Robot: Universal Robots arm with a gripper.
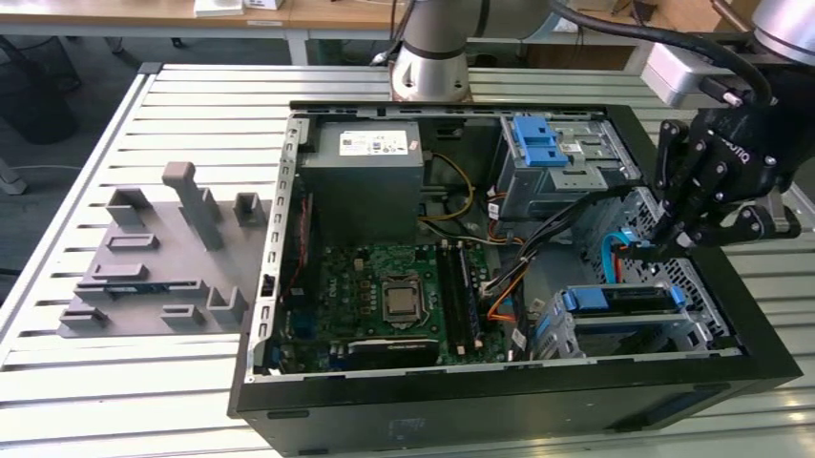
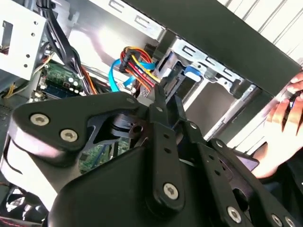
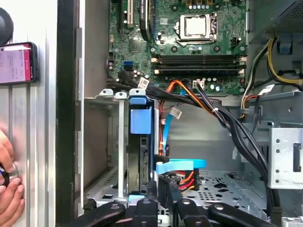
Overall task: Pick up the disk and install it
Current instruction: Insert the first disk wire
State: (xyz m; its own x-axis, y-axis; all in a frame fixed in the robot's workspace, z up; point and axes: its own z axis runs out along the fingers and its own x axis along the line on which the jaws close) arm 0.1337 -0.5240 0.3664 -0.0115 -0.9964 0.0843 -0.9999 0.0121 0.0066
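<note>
The disk (image 1: 619,300) sits in the drive bay at the case's front corner on the exterior view's right, its blue carrier frame facing up. In the first wrist view the disk (image 3: 140,118) stands edge-on between the bay's metal walls. In the second wrist view its blue tab (image 2: 191,71) pokes out of the bay. My gripper (image 1: 640,250) hangs just behind the bay, beside the disk's cable end, and is shut with nothing seen held. In the first wrist view the gripper (image 3: 166,187) is close to a light blue data plug (image 3: 180,165) and a bundle of red and yellow wires.
The open case (image 1: 510,405) holds a motherboard (image 1: 395,296), a grey power-supply box (image 1: 369,162) and a silver cage with a blue latch (image 1: 535,143). Black cables (image 3: 236,127) cross near the bay. A person's hand (image 3: 7,189) and a phone (image 3: 16,61) lie beside the case. A grey fixture (image 1: 159,258) sits on the exterior view's left.
</note>
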